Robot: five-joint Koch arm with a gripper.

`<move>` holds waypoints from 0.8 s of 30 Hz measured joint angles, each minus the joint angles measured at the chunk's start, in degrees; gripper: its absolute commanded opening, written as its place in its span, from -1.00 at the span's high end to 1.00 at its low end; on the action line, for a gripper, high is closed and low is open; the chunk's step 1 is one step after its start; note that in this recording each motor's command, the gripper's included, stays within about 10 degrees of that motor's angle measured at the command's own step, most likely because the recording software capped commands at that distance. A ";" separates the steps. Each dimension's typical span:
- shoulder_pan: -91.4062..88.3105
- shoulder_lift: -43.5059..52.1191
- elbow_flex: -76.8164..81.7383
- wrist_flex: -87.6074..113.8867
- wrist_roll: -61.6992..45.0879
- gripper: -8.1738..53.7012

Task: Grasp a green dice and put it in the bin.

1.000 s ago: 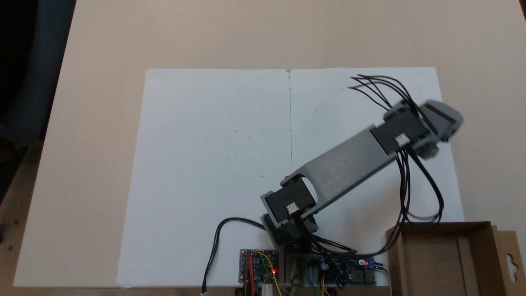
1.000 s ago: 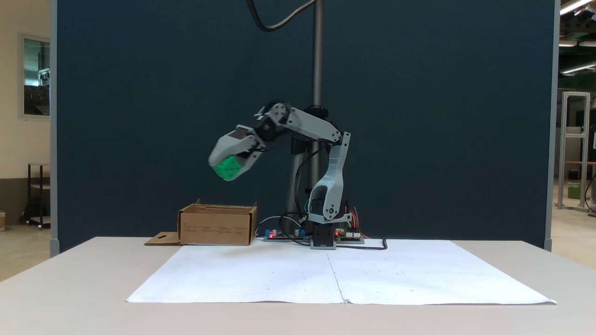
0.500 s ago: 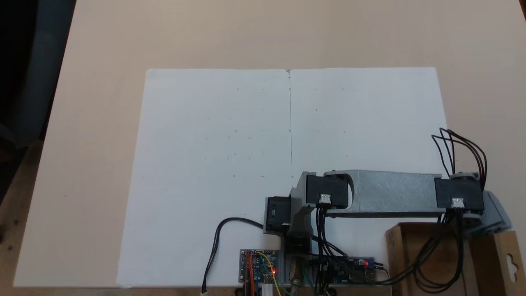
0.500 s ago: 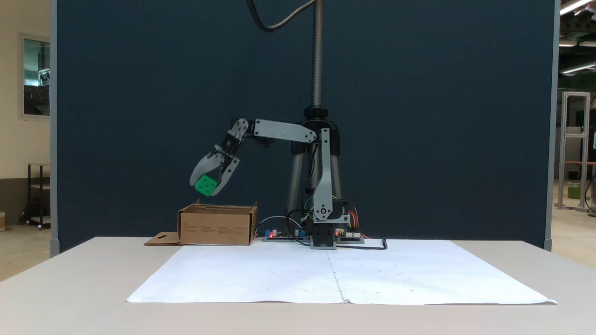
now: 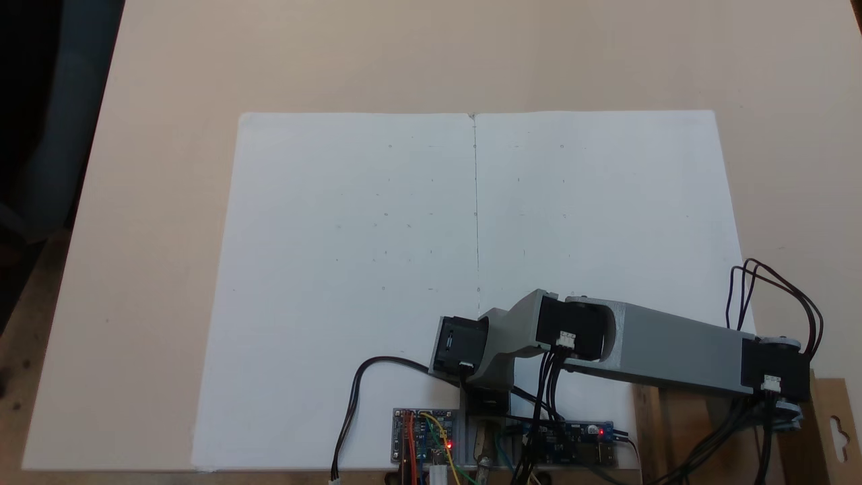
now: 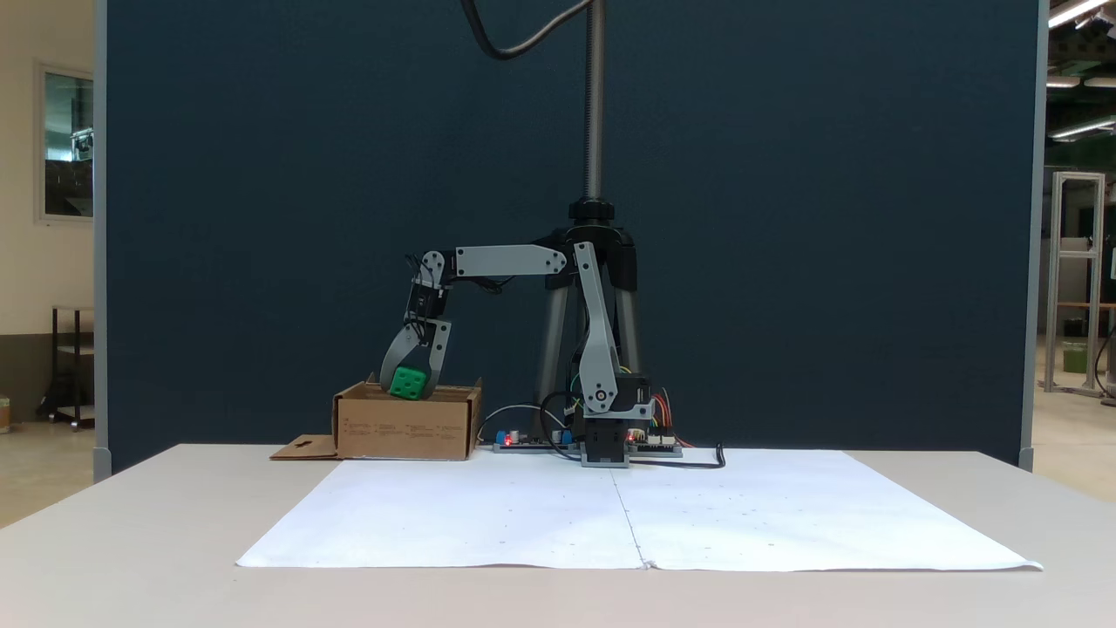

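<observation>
The small bright green plastic dice (image 6: 408, 382) sits between the 2 grey jaws of the gripper (image 6: 408, 389), which are closed on it, right at the top rim of the brown cardboard bin (image 6: 405, 425). The dice shows several round pips on its facing side. In a fixed view from above, the grey arm (image 5: 667, 349) reaches across the bin (image 5: 827, 431) and hides part of its inside. The bin stands on the beige table (image 6: 131, 541), on a corner of the white paper sheet (image 6: 523, 523).
</observation>
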 measured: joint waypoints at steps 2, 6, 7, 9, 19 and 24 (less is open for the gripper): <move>-0.09 -1.32 0.00 0.00 0.00 -0.43; -0.62 -3.34 0.00 -0.26 0.00 -0.73; -0.62 -3.60 0.00 -0.53 0.00 -0.71; -0.62 -3.52 0.00 -1.32 0.00 -0.68; -1.93 -0.79 -2.72 -11.16 14.33 -0.61; -8.09 9.40 -3.08 -11.16 21.36 -0.61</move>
